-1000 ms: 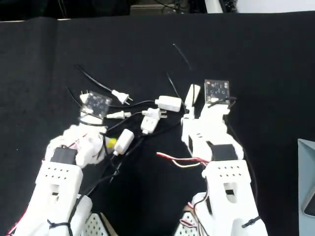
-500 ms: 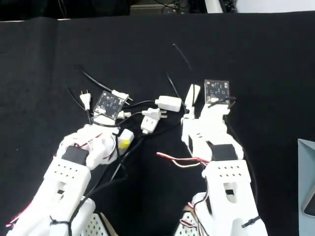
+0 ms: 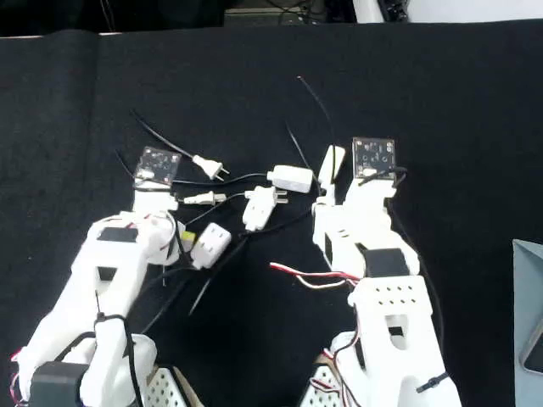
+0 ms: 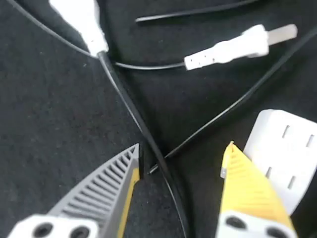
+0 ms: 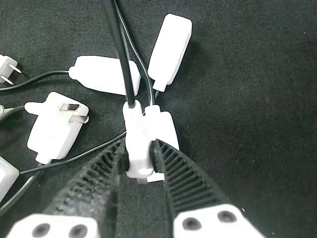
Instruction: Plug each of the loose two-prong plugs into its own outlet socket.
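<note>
Right claw: clamped on a plug, its black cord running forward, away from the wrist. The prongs are hidden, so I cannot tell how it is turned. Left claw: jaws apart, low over the black cloth, straddling a cable. A socket sits just beside the yellow finger. My reading is that the first mating is not yet made, with one plug in hand and no socket held. The next move calls for the left claw to shift off the cable and pin that socket, so I can bring the right claw's prongs square to the slots. Beyond the left claw lie a loose plug, prongs bare, and a second plug. Beyond the right claw are a white block and a second block, both likely sockets, and a plug lying on a socket, prongs sideways. Cables cross all through the cluster, and I judge a snag likely if anything is dragged.
</note>
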